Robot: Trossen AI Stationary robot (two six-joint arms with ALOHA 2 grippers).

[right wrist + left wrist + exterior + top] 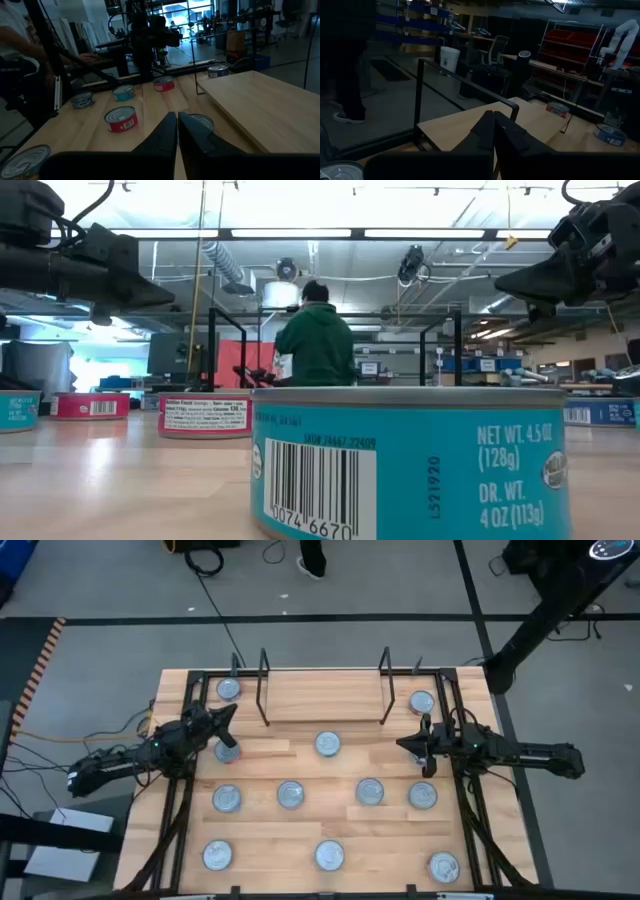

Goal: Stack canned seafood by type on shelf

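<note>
Twelve tins are lying scattered around the bare shelf at twelve o'clock; both the left gripper and right gripper are hovering pressed together, empty; fingers are best being spread before lowering squarely over one tin.

Two dark arms, black cabled joints

L pincer mid-left of frame, R pincer mid-right, both closed, arms reaching inward.
</note>
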